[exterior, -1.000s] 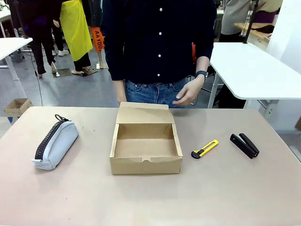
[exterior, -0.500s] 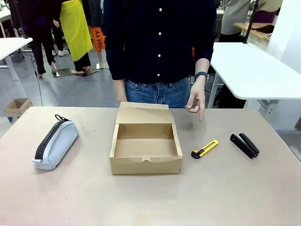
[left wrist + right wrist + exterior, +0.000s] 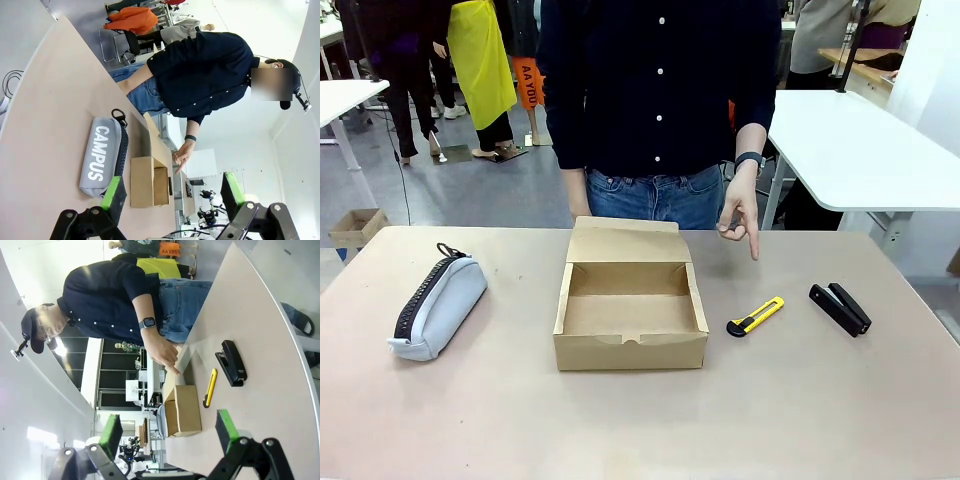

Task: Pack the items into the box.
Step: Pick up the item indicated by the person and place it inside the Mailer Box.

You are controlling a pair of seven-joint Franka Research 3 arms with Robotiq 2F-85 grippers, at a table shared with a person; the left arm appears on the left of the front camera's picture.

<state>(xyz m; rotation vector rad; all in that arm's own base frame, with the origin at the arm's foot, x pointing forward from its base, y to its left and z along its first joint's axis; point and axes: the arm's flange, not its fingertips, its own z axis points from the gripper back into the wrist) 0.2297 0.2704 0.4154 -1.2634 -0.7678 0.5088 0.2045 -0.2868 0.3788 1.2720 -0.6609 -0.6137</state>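
The brown cardboard box [image 3: 630, 310] stands open at the table's middle, its lid flap tilted back toward the person. A pale grey-blue zip pouch [image 3: 440, 305] lies left of it; the left wrist view shows that pouch [image 3: 102, 157] with CAMPUS printed on it, beside the box [image 3: 149, 181]. The black stapler [image 3: 840, 308] lies far right, and it appears as the stapler [image 3: 232, 362] past the box [image 3: 182, 410] in the right wrist view. My left gripper [image 3: 170, 192] and right gripper [image 3: 170, 432] are both open, off the table, holding nothing.
A yellow utility knife [image 3: 755, 316] lies between box and stapler, also seen as the knife [image 3: 210, 387]. The person stands at the far edge; a hand [image 3: 740, 220] points a finger down toward the knife. White tables stand behind on both sides.
The person's hand swung from in front of the waist out to the right and now points a finger down at the table. Nothing on the table moved.
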